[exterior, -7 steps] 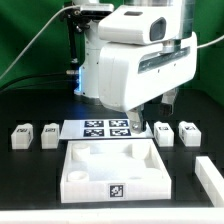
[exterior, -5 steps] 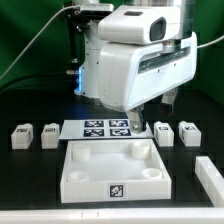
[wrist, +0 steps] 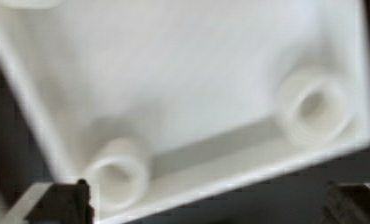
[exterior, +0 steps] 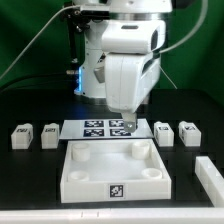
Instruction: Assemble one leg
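Four small white legs with marker tags stand on the black table: two at the exterior view's left [exterior: 20, 135] [exterior: 49, 133] and two at the right [exterior: 163, 132] [exterior: 187, 131]. The large white square panel [exterior: 110, 170] with round corner sockets lies in the middle front. My gripper [exterior: 128, 125] hangs over the panel's far edge and the marker board, apart from all the legs. In the wrist view the gripper [wrist: 210, 205] is open and empty, with its dark fingertips [wrist: 61, 200] wide apart. The panel [wrist: 182, 80] with two sockets fills that view.
The marker board [exterior: 100, 128] lies flat behind the panel, partly under the gripper. Another white part [exterior: 210, 178] lies at the exterior view's front right edge. The robot's base and cables stand at the back.
The wrist has turned and the hand has swung toward the exterior view's left, so the gripper now points down over the marker board and the panel's far edge. The parts have not moved.
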Motion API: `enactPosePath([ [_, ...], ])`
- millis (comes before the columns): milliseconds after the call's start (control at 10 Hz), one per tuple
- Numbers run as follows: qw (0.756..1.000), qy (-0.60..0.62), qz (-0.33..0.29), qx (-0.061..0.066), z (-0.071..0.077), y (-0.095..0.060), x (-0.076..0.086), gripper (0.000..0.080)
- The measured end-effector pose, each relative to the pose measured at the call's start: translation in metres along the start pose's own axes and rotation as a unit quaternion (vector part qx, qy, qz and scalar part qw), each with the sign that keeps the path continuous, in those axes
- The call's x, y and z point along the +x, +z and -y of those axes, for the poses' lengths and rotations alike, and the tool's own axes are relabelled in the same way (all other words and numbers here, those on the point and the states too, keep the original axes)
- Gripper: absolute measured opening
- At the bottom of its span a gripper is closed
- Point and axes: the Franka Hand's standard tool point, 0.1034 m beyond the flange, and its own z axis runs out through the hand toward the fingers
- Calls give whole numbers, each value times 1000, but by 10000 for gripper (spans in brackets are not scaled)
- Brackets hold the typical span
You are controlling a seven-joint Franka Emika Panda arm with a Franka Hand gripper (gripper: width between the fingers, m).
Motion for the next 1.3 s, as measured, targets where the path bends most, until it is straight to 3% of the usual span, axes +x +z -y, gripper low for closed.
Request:
enactPosePath([
  [300,990,-143,-10,-3,50,44,-38,650],
  [400,990,-140,-13,-2,57,57,-39,650],
  [700,992,-128,-19,1,58,79,-46,650],
  [900,992,-125,-19,1,55,80,-47,650],
  [1100,992,-124,-19,1,56,80,-47,390],
  [1200,992,-124,-19,1,56,80,-47,390],
  [1300,992,-124,-19,1,56,80,-47,195],
])
